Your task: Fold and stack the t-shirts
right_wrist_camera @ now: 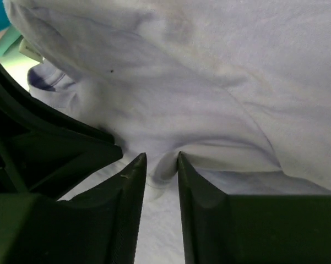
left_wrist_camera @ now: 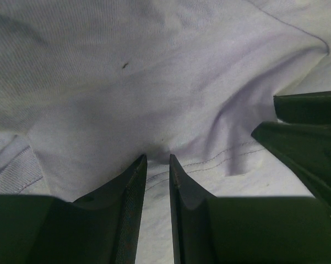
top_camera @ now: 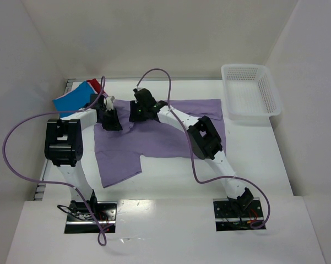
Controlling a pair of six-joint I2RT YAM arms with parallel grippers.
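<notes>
at far edge of purple shirt [top_camera: 159,144], left hand [left_wrist_camera: 157,159] and right hand [right_wrist_camera: 161,158] both part-open over cloth; folding step, next needs synced lift forward.

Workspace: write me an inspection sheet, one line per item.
Surface: white tabletop, bare along the near side.
Job's things: large lavender-purple cloth t-shirt spread flat, one sleeve toward the arms; bright blue folded t-shirt and red folded t-shirt together at the far left corner.
Clutter: white plastic mesh basket at the far right, nothing seen inside.
End effectors: left end effector and right end effector each part-open over the cloth near the lavender-purple t-shirt's far edge.
Cables: purple cables loop from both arms; one hangs past the left table edge.
Surroundings: white enclosure walls; nothing else seen.
</notes>
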